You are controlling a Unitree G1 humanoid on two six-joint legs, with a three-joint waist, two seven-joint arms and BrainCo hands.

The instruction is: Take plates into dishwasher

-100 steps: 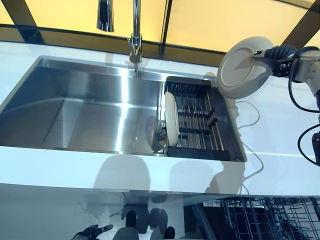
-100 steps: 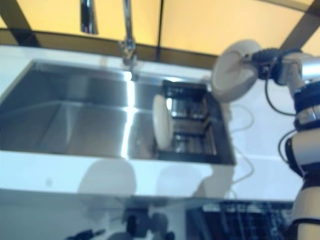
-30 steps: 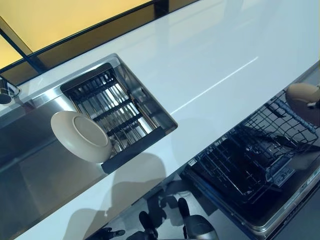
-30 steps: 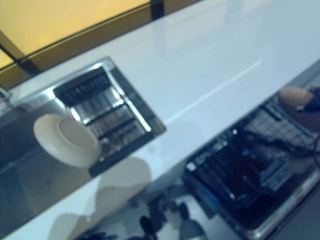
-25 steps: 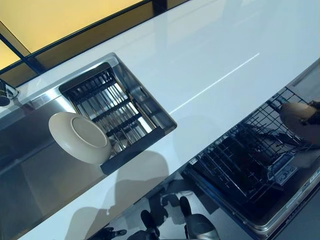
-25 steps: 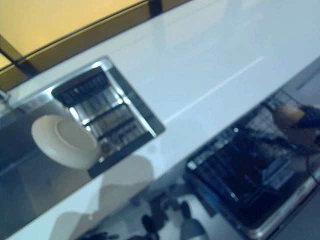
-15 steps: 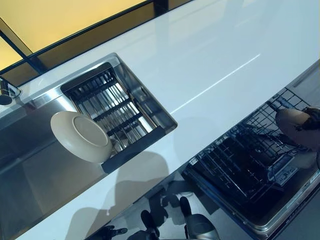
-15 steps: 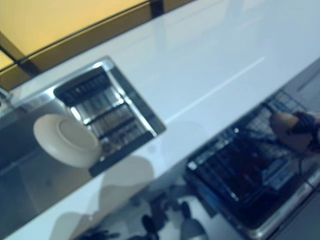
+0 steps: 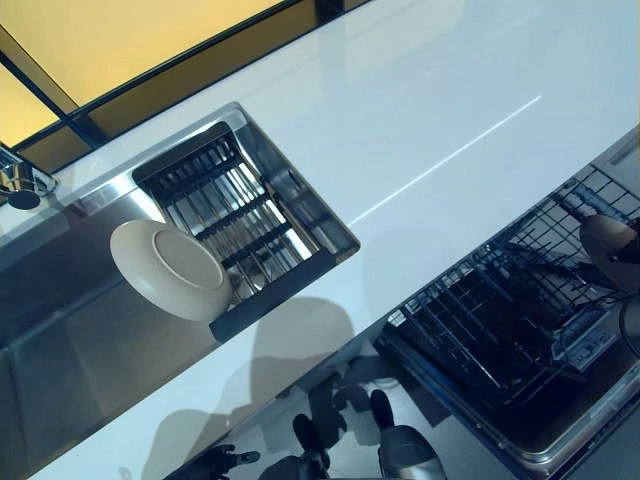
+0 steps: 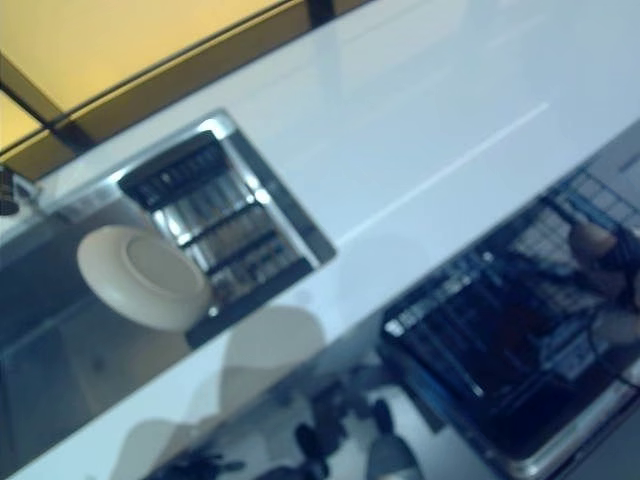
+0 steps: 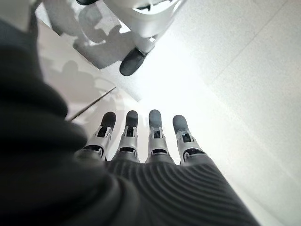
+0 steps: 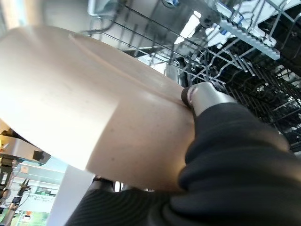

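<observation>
A cream plate (image 9: 166,270) leans on edge at the left end of a black drying rack (image 9: 245,212) set in the steel sink (image 9: 60,320). My right hand (image 12: 209,101) is shut on a second cream plate (image 12: 70,99), thumb pressed on its face. It holds this plate (image 9: 607,240) over the far end of the pulled-out dishwasher rack (image 9: 490,335), whose black wires (image 12: 254,52) show just past it. My left hand (image 11: 153,141) hangs low over the floor with straight fingers, holding nothing; it also shows in the left eye view (image 9: 212,463).
A white counter (image 9: 420,130) runs between the sink and the open dishwasher below its front edge. A tap (image 9: 18,185) stands at the sink's far left. A yellow panel with dark bars lies behind the counter.
The view has turned from the sink towards the dishwasher. My right hand has carried its plate from above the counter down to the dishwasher rack, and in the last second lowered it further.
</observation>
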